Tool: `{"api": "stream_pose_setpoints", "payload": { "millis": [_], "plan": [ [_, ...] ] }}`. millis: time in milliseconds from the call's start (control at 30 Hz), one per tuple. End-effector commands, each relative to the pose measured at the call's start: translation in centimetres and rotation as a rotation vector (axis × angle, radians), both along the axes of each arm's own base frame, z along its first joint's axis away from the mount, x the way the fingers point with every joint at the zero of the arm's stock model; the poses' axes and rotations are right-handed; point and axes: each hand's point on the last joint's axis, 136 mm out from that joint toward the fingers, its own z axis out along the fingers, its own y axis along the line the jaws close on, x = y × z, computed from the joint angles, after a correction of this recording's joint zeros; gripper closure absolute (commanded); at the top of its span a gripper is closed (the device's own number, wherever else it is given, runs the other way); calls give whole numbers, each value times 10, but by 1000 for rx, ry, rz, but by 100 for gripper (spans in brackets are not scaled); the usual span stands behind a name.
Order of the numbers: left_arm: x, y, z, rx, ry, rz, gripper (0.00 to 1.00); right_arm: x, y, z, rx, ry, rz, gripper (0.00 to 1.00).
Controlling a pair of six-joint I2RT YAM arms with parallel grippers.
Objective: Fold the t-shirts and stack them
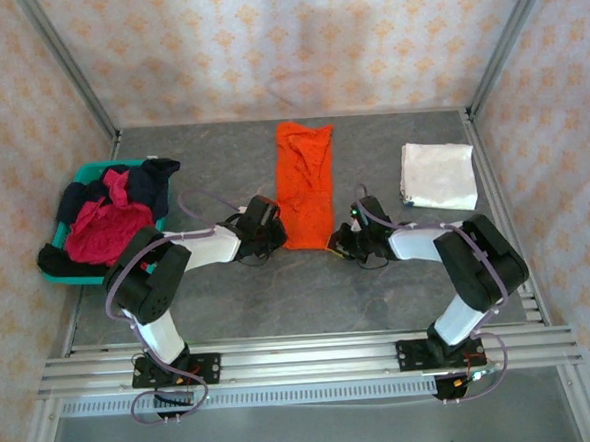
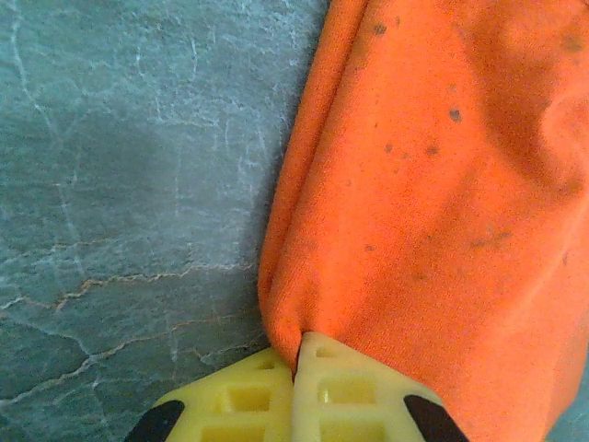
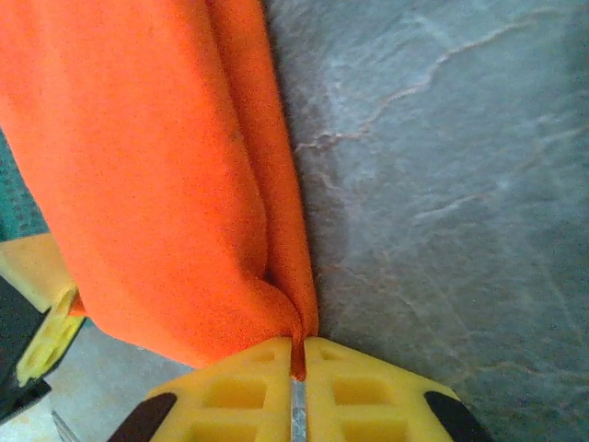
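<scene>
A bright orange t-shirt [image 1: 305, 180] lies as a long folded strip in the middle of the grey table. My left gripper [image 1: 276, 234] is shut on its near left corner; the yellow fingers [image 2: 336, 391] pinch the orange cloth [image 2: 433, 184]. My right gripper [image 1: 338, 240] is shut on the near right corner, a fold of orange cloth [image 3: 156, 157] caught between its yellow fingers [image 3: 244, 391]. A folded white t-shirt [image 1: 438, 175] lies at the back right. Crimson-pink [image 1: 105, 228] and dark navy t-shirts [image 1: 147, 180] are heaped in the teal basket.
The teal basket [image 1: 82, 174] stands at the table's left edge. Metal frame posts rise at the back corners, and patterned walls close the space. Bare grey table [image 1: 279, 292] lies between the orange t-shirt and the arm bases.
</scene>
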Motion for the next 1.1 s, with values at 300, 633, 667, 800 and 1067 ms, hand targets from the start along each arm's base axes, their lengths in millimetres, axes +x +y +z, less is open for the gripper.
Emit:
{"api": "stream_pose_setpoints", "payload": {
  "millis": [300,633,667,800,1067],
  "plan": [
    [-12,9,-2,56,20,5,100,9,-6,23,-20,-90,-29,100],
    [-13,7,-3,55,23,1,100,8,-9,19,-10,-89,-64,54],
    [-12,7,-3,54,21,0,100,9,-7,18,0,-84,-65,53],
    [-13,7,-3,55,24,0,100,10,-4,15,28,-75,-74,55],
    [-13,6,-6,55,30,-1,100,12,3,14,54,-64,-55,66]
  ]
}}
